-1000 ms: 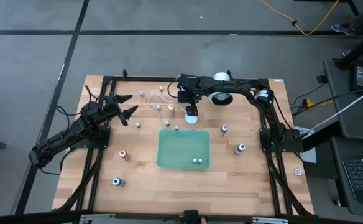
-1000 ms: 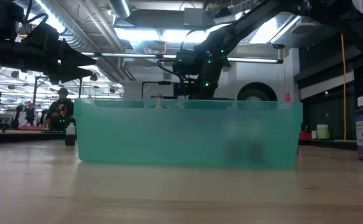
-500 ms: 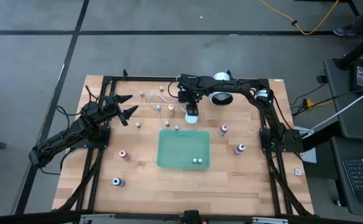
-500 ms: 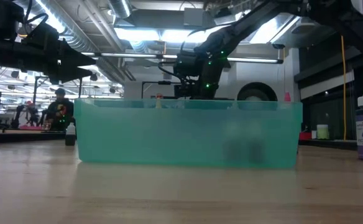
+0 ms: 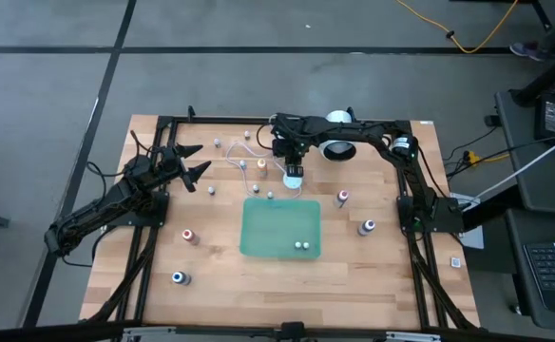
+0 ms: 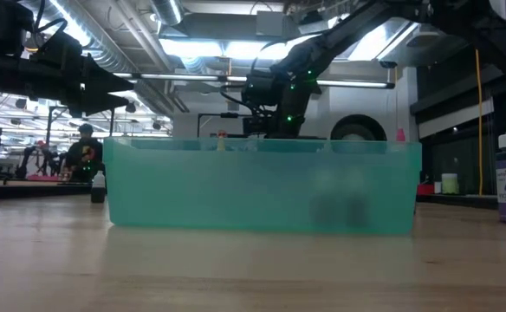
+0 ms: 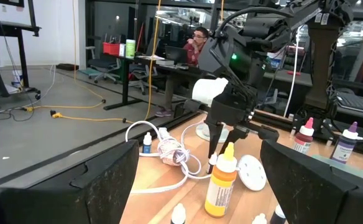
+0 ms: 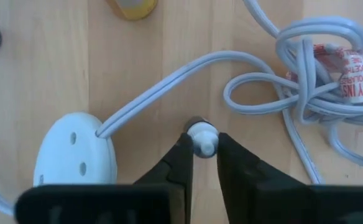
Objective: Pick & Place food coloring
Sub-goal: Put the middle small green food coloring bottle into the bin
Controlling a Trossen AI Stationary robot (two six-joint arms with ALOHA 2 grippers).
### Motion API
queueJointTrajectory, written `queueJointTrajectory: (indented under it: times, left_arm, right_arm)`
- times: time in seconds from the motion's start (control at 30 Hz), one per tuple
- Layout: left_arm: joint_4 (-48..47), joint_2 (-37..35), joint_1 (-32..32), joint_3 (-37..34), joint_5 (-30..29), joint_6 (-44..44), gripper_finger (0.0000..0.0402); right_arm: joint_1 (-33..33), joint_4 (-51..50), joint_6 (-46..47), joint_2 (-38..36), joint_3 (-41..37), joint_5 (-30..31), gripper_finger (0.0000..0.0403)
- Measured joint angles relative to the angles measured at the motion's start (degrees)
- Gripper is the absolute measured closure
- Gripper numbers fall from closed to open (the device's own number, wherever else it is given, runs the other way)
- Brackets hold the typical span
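Food coloring bottles are scattered over the wooden table [image 5: 354,275], and one white-capped bottle [image 8: 201,135] is pinched between the fingers of the right gripper [image 8: 200,158], which is closed tight on its cap, at the far side of the table just beyond the green tray [image 5: 258,237]. Right beside it a white disc [image 8: 76,149] on a cable is seen, with the cable's tangled coil [image 8: 312,74] lying near.

Inside the green tray two small white-capped bottles [image 5: 302,245] are spotted, side by side near its front right corner; the rest of the tray floor is bare. From the low view the tray's translucent wall [image 6: 262,186] is seen, with a dark blur behind it on the right side.

Outside the tray, a red-topped bottle [image 5: 189,235] is standing to its left, a blue-topped bottle [image 5: 177,278] nearer the front left, a pink-topped bottle [image 5: 342,198] and a violet bottle [image 5: 367,227] to its right. A yellow bottle [image 7: 221,180] is seen upright near the held one.

The left gripper [image 5: 194,161] is held wide open and empty, above the table's left side, well apart from the tray.
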Motion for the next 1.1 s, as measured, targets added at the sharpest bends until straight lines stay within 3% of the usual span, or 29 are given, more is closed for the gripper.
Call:
queueJointTrajectory:
  times: [0.4, 0.7, 1.1]
  left_arm:
    - [0.00, 0.00, 0.01, 0.00, 0.02, 0.00, 0.0068]
    - [0.00, 0.00, -0.01, 0.00, 0.02, 0.00, 0.0068]
    - [-0.01, 0.00, 0.00, 0.00, 0.01, 0.00, 0.0068]
  right_arm:
    - [0.44, -9.59, 1.53, 0.00, 8.90, 2.92, 0.0345]
    - [2.88, -17.81, 7.40, 0.00, 19.13, 7.96, 0.0339]
    - [7.09, -29.25, 16.27, -0.09, 31.65, 8.23, 0.0344]
